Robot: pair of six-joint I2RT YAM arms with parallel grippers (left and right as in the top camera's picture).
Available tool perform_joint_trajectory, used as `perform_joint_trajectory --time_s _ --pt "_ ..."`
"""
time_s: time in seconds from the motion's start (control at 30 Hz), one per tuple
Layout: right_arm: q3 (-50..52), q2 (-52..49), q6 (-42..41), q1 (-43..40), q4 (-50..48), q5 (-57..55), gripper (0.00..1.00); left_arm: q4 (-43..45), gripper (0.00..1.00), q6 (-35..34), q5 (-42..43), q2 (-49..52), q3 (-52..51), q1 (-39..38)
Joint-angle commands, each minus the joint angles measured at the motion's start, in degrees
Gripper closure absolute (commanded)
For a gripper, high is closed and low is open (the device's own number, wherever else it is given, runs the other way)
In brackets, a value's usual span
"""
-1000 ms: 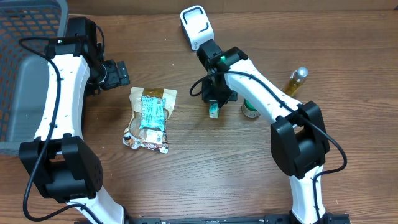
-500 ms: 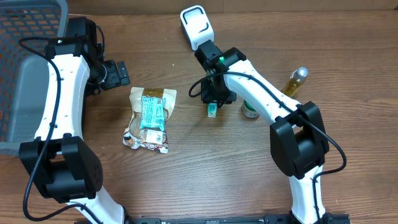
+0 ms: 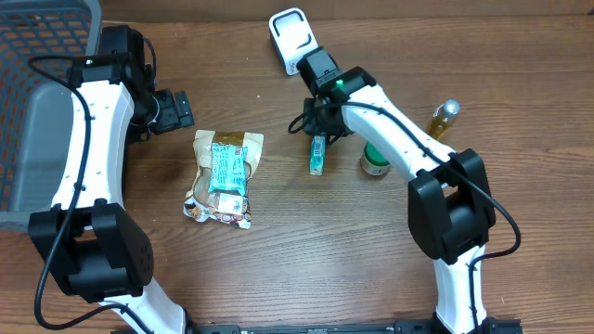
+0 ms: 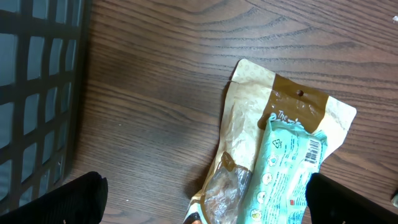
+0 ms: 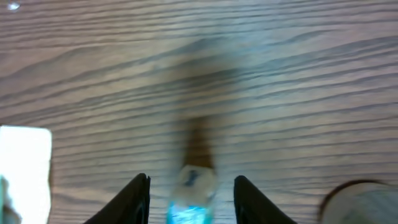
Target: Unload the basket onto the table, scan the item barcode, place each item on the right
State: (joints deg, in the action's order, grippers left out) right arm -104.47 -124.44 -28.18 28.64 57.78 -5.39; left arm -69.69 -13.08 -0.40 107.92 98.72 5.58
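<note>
Apparently the small teal tube-shaped packet (image 3: 317, 156) is seen lying flat on the brown wooden table (image 3: 306, 260), ungrasped. The right gripper (image 5: 192, 186) is poised over its far end, jaws parted clear of it. The left gripper (image 3: 179, 109) is spread wide, empty. Farther off, the white barcode scanner (image 3: 290, 37) is judged still unserved, so a regrasp with the code turned toward it is called for.

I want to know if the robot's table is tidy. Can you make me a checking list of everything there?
Surface: wooden table, no spills seen.
Job's things: white scanner at the far edge; teal packet lying flat.
Clutter: snack pouch, green-lidded jar, amber bottle.
Grippers: left gripper open, empty; right gripper open, astride the teal packet.
Cables: black cables along both arms.
Surroundings: dark mesh basket at the left.
</note>
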Motion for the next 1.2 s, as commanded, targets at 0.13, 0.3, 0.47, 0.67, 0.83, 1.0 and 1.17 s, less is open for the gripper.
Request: perform_joint_trajectory --time_s 0.13,0.3,0.47,0.67,0.83,1.0,1.17 --pt "0.28 1.07 0.2 -2.49 3.93 -1.6 0.88 -0.07 0.01 0.87 0.42 -0.35 -0.11 -0.42" --pt "2.84 1.07 0.2 -2.34 5.62 0.57 0.96 -0.07 0.0 0.87 0.42 -0.35 -0.11 -0.42" --pt "4.52 1.07 0.2 -2.01 5.92 9.51 0.96 -0.07 0.01 0.87 0.42 -0.35 -0.11 -0.42" --pt "4.9 1.07 0.74 -0.9 5.75 15.41 0.96 -0.07 0.0 0.87 0.42 -0.35 -0.11 -0.42" --pt "4.9 1.07 2.21 0.28 5.7 17.51 0.96 -0.07 0.01 0.87 0.42 -0.35 -0.11 -0.42" --pt "4.9 1.07 3.02 0.66 5.31 17.42 0.89 -0.07 0.01 0.87 0.42 -0.35 -0.11 -0.42" --pt "4.9 1.07 2.97 0.55 4.85 15.5 0.63 -0.07 0.01 0.87 0.42 -0.35 -0.11 -0.42"
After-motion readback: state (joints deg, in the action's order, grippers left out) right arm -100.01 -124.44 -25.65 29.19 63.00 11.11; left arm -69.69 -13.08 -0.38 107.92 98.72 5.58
